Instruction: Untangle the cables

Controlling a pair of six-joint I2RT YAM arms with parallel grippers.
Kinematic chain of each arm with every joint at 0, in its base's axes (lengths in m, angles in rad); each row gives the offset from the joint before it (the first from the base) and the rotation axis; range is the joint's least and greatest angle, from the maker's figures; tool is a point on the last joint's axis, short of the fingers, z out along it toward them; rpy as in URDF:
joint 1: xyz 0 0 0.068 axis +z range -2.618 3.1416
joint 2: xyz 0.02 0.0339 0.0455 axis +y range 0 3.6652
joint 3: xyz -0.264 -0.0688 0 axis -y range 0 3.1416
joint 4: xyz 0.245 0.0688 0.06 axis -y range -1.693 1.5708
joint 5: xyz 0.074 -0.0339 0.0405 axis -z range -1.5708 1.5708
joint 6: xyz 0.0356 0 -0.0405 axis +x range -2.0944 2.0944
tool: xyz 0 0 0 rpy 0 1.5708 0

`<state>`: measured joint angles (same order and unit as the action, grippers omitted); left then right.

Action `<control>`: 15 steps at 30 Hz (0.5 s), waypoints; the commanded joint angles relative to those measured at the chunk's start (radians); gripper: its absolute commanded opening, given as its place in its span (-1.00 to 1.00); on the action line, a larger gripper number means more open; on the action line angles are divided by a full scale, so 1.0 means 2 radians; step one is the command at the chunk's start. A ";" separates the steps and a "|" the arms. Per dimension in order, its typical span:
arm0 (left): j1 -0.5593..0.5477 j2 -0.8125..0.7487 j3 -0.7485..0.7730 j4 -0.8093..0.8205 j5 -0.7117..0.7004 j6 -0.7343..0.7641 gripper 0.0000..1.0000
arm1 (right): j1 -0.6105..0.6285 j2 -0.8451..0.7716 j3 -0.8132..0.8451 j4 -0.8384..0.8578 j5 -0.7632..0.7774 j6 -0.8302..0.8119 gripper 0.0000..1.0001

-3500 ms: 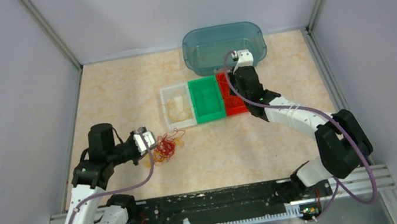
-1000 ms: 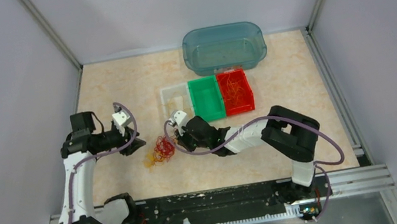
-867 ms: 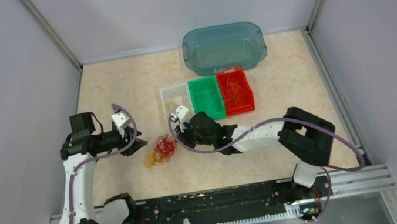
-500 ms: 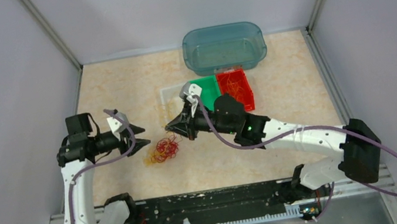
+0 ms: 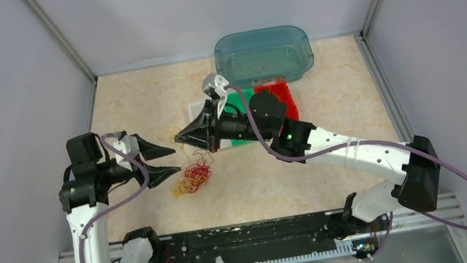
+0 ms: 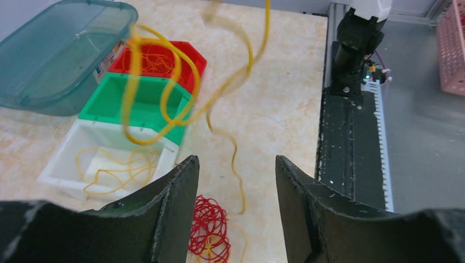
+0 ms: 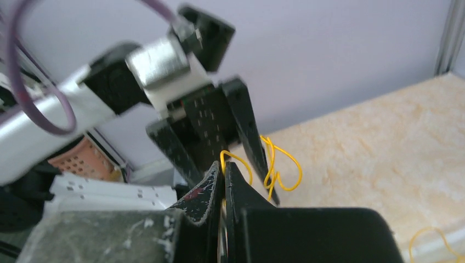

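Note:
The cables (image 5: pixel 194 178) lie as a small red, orange and yellow clump on the table, seen below my left jaws as red loops (image 6: pixel 211 230). My right gripper (image 5: pixel 178 138) is shut on one yellow cable (image 7: pixel 285 159), raised above the clump. That yellow cable (image 6: pixel 164 82) dangles in loops in front of the left wrist camera and trails down to the clump. My left gripper (image 5: pixel 176 157) stands open and empty, facing the right gripper's tip, its fingers (image 7: pixel 247 131) showing just behind the held cable. Right gripper (image 7: pixel 223 164) and left gripper (image 6: pixel 236 159) are close together.
Behind the clump stand a white bin (image 5: pixel 191 110) with yellow wires, a green bin (image 5: pixel 238 142) and a red bin (image 5: pixel 280 89) with wires, partly hidden by my right arm. A teal tub (image 5: pixel 261 54) sits at the back. The black rail (image 5: pixel 254 243) lines the front edge.
My right gripper has lifted up and to the left from the clump, drawing a yellow cable out. My left gripper has risen, turned toward it and opened partway.

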<state>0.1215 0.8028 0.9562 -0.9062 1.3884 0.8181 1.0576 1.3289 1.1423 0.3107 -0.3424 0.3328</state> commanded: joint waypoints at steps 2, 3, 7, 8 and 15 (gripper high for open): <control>-0.007 -0.021 -0.017 0.000 0.057 -0.016 0.19 | 0.003 0.014 0.094 0.062 -0.008 0.046 -1.00; -0.008 -0.025 -0.021 0.002 0.062 -0.016 0.18 | 0.003 0.019 0.106 0.067 -0.008 0.054 -1.00; -0.008 -0.040 -0.034 0.055 0.068 -0.068 0.08 | 0.003 0.046 0.149 0.086 -0.012 0.083 -1.00; -0.008 -0.043 -0.038 0.076 0.065 -0.084 0.05 | 0.003 0.053 0.160 0.090 -0.014 0.087 -1.00; -0.008 -0.050 -0.057 0.123 0.042 -0.121 -0.16 | 0.003 0.074 0.223 0.080 0.003 0.072 -1.00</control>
<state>0.1108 0.7094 0.8665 -0.7338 1.4651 0.6235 1.0576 1.4723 1.4906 0.4339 -0.3527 0.4828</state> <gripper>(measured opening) 0.437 0.010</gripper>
